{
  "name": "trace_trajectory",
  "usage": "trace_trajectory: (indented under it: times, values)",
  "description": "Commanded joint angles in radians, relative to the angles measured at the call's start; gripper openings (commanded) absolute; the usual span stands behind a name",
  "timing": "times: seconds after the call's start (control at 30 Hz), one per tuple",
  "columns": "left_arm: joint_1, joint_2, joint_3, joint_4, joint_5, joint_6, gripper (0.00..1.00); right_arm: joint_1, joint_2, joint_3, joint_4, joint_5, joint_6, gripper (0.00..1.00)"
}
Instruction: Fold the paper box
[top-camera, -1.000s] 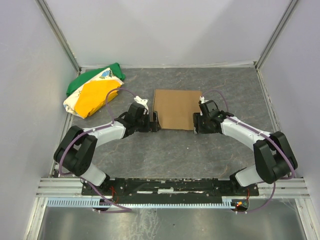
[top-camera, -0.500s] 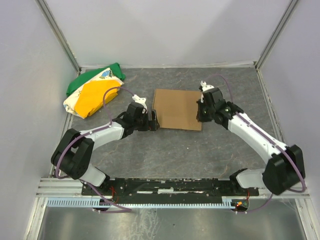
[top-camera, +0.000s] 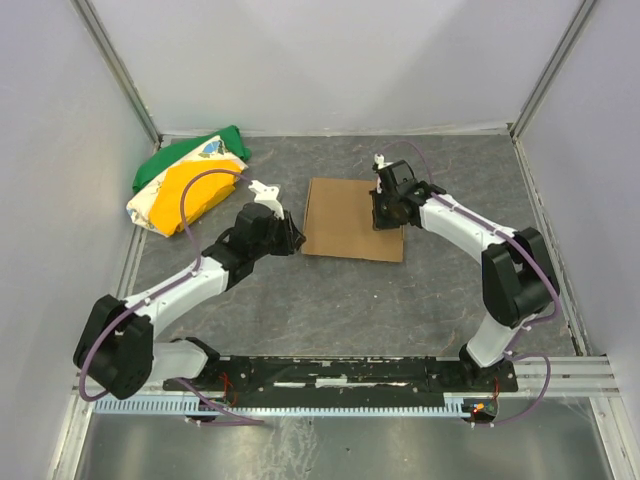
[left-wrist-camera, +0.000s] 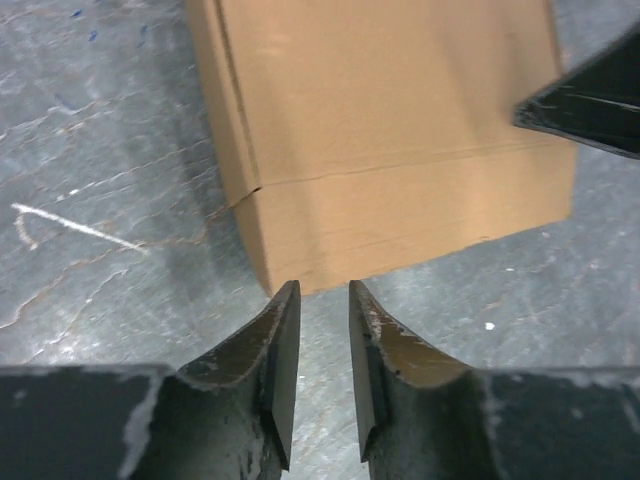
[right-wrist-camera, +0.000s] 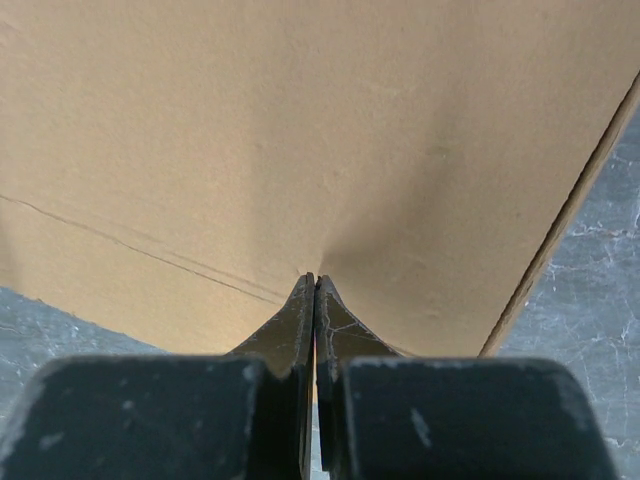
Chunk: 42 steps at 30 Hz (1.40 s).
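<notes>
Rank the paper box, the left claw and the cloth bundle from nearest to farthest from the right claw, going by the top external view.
1. paper box: the right claw is directly over it, by its right edge.
2. left claw: across the box, at its near left corner.
3. cloth bundle: well beyond the left claw, at the left rear.

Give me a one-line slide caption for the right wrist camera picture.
Right gripper, fingers shut, tips against the flat brown paper box on the grey table.
</notes>
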Motion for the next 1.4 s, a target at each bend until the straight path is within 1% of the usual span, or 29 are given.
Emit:
trace_trajectory:
  times: [0.0, 0.07, 0.23, 0.43, 0.53, 0.8, 0.9, 1.37]
  values:
    - [-0.005, -0.035, -0.021, 0.122, 0.126, -0.041, 0.31, 0.005, 0.021, 0.076, 0.007, -0.01, -0.013, 0.02]
    - [-0.006, -0.003, -0.02, 0.154, 0.172, -0.067, 0.27, 0.005, 0.029, 0.078, 0.003, -0.012, -0.013, 0.02]
    - [-0.014, 0.062, -0.022, 0.214, 0.235, -0.11, 0.24, 0.005, 0.039, 0.08, -0.006, 0.002, -0.019, 0.02]
    - [-0.017, 0.042, -0.048, 0.213, 0.219, -0.118, 0.23, 0.006, 0.049, 0.089, -0.011, 0.007, -0.022, 0.02]
    - [-0.017, 0.065, -0.039, 0.181, 0.216, -0.103, 0.23, 0.004, 0.054, 0.093, -0.012, 0.007, -0.019, 0.02]
    - [-0.019, 0.134, -0.053, 0.136, 0.086, -0.06, 0.21, 0.004, 0.067, 0.101, -0.019, 0.006, -0.024, 0.02]
    - [-0.019, 0.165, -0.059, 0.148, 0.055, -0.057, 0.21, 0.004, 0.067, 0.102, -0.021, 0.007, -0.025, 0.02]
    - [-0.031, 0.316, -0.019, 0.229, -0.012, -0.065, 0.22, 0.004, 0.109, 0.109, -0.038, 0.005, -0.037, 0.02]
